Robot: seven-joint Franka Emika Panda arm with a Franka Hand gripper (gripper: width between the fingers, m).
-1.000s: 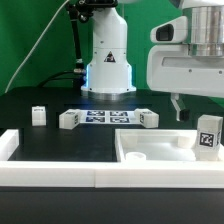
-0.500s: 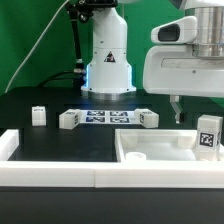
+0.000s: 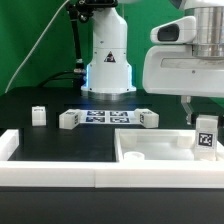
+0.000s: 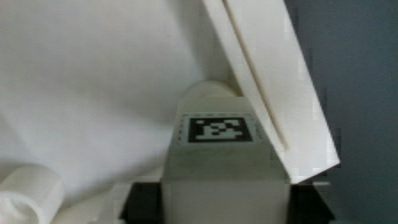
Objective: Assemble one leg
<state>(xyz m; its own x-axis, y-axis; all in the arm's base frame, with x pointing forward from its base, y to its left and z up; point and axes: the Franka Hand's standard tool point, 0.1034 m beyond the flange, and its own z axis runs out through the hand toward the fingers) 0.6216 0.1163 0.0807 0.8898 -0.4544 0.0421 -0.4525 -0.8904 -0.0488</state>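
Observation:
The leg (image 3: pixel 206 134), a short white post with a square tag, stands at the right end of the white panel (image 3: pixel 160 152), against its raised rim. My gripper (image 3: pixel 200 116) has come down over it, with one finger (image 3: pixel 189 108) showing at the leg's left side. In the wrist view the leg (image 4: pixel 222 150) fills the gap between the two black fingers (image 4: pixel 150 200), which press on both its sides. The gripper (image 4: pixel 224 205) is shut on the leg. The panel's rim (image 4: pixel 267 70) runs beside the leg.
Three more legs stand on the black table: one at the left (image 3: pixel 38 115), and two (image 3: pixel 68 119) (image 3: pixel 148 118) either side of the marker board (image 3: pixel 105 117). The robot base (image 3: pixel 107 60) is behind. A white wall (image 3: pixel 50 176) runs along the front. A round boss (image 4: pixel 36 195) rises from the panel.
My gripper has closed on the leg. The leg has shifted slightly to the left.

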